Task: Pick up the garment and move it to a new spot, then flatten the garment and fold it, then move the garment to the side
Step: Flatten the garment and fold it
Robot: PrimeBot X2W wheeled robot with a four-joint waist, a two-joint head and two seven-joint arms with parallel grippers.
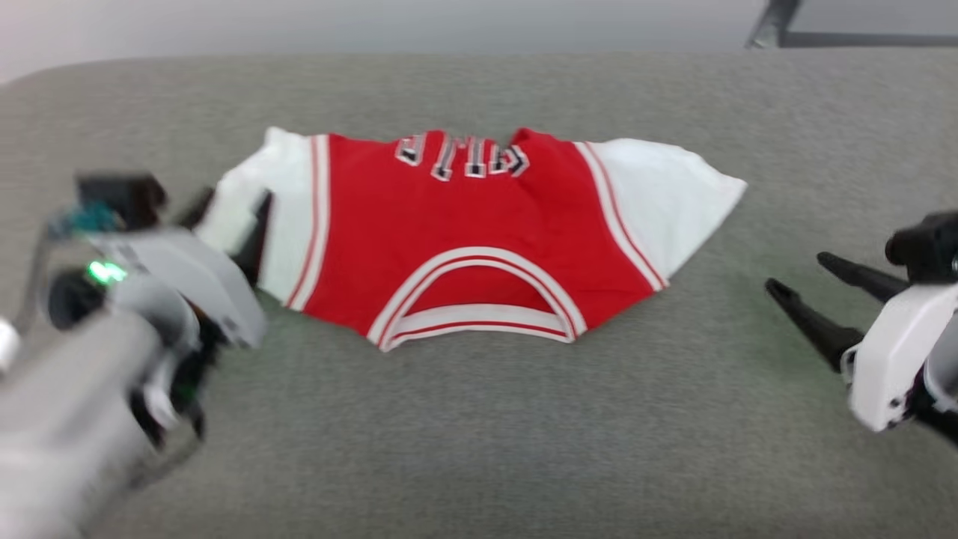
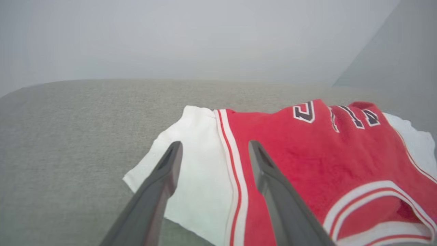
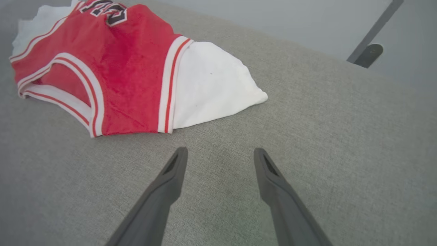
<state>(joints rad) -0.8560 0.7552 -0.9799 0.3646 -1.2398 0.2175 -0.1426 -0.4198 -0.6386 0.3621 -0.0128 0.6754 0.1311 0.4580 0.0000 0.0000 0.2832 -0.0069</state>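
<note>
- On the grey cloth-covered counter (image 1: 479, 449), at mid-width and toward the far side: garment (image 1: 464, 224), a red shirt with white sleeves and white-and-red striped trim.
- Lie: low and spread out, neck opening toward the near edge, one sleeve out to each side. Black, white-outlined letters sit along its far edge, upside down in the head view and only partly readable.
- Left claw (image 1: 232, 213): at the garment's left end, blurred in the head view, with a green light (image 1: 105, 271) on the wrist behind it.
- Left claw, wrist view (image 2: 215, 146): fingers well apart, open, one over the white sleeve and the other over the red body just past the striped trim. No cloth is pinched between them. The tips do not touch the garment (image 2: 307, 160).
- Right claw (image 1: 797, 271): at the right side, apart from the garment's right sleeve, fingers pointing toward it.
- Right claw, wrist view (image 3: 221, 152): fingers spread, open and empty over bare counter (image 3: 341, 136), with the garment (image 3: 129, 68) beyond the tips.
- Beyond the counter's far right corner: a dark slanted bar (image 1: 771, 22), also in the right wrist view (image 3: 372, 34).
</note>
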